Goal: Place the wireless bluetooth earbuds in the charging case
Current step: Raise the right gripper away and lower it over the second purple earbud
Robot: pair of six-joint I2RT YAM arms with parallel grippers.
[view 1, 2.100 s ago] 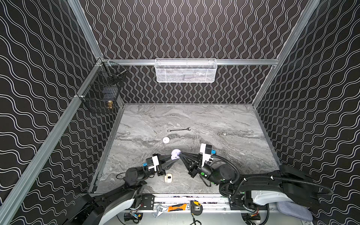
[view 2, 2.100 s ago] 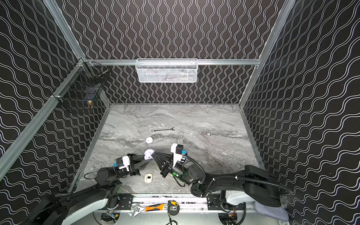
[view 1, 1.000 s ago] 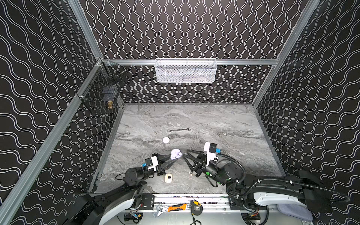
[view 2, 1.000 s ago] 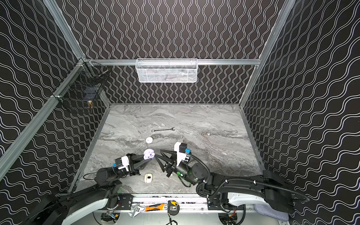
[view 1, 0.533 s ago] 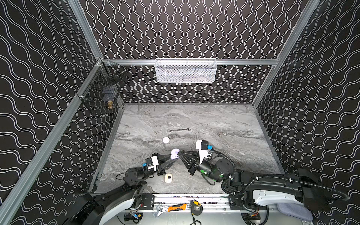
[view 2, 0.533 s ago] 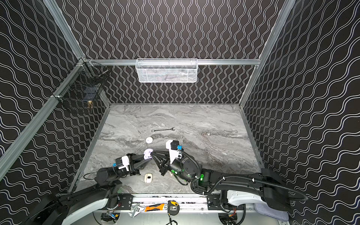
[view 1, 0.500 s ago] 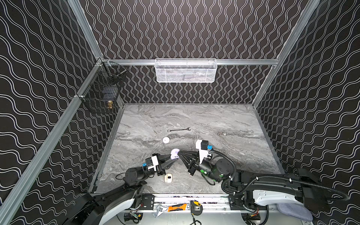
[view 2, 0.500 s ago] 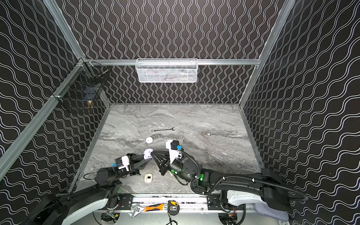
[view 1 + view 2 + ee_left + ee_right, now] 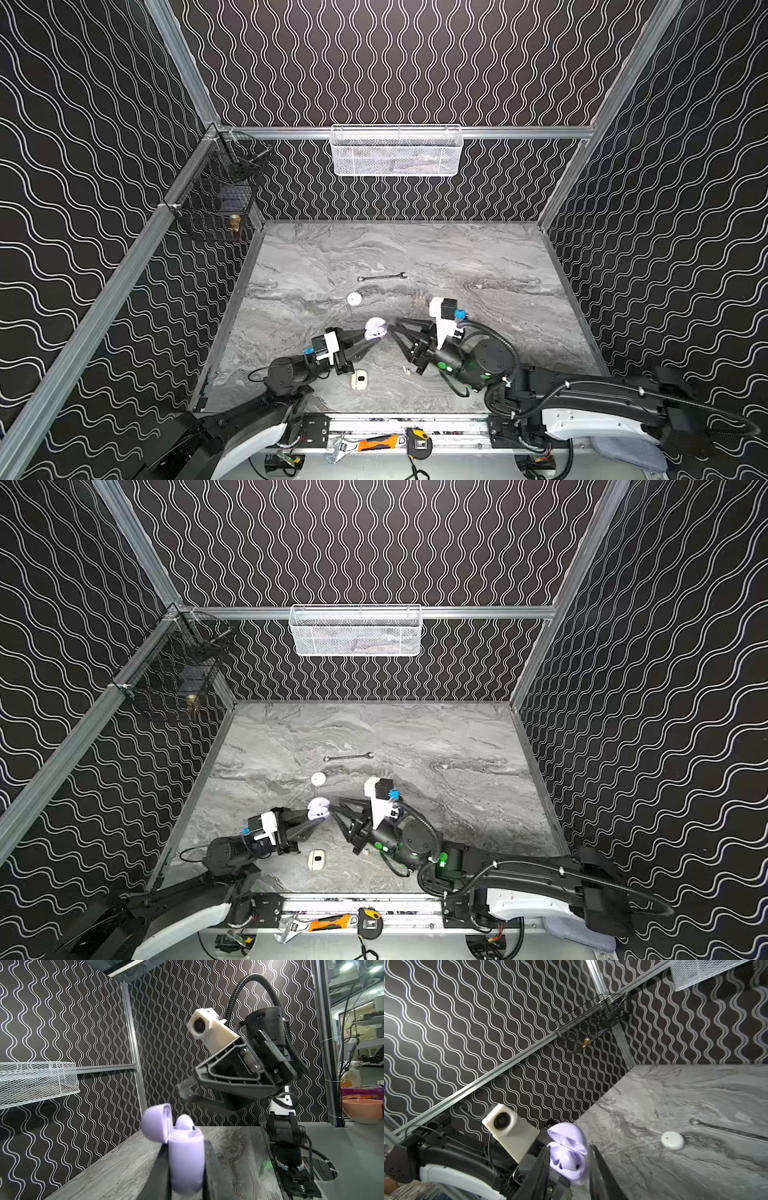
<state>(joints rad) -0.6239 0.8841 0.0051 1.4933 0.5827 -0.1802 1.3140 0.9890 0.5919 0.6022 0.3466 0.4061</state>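
We see a grey, marble-patterned tabletop point(image 9: 478, 257) closed in on three sides by black walls point(image 9: 395, 62) with white wavy lines, framed by aluminium rails point(image 9: 519, 132). A white mesh basket point(image 9: 397, 151) hangs from the back rail, and a black wire basket point(image 9: 212, 195) sits in the far left corner. On the surface lie a slim wrench point(image 9: 382, 276), nearer to us a round white disc point(image 9: 354, 298), and close to the front edge a cream oval case point(image 9: 360, 380). A tiny white speck point(image 9: 406, 369) near that case may be a loose bud; we cannot tell at this size.

The left gripper point(image 9: 368, 337) is clamped on the lavender charging case point(image 9: 186, 1147), holding it raised above the surface with its lid tipped open. A lavender earbud point(image 9: 184, 1123) sits in the case, its dome rising above the rim. The right gripper point(image 9: 394, 326) hovers just beside the open case, its jaws parted, with nothing we can see between them.
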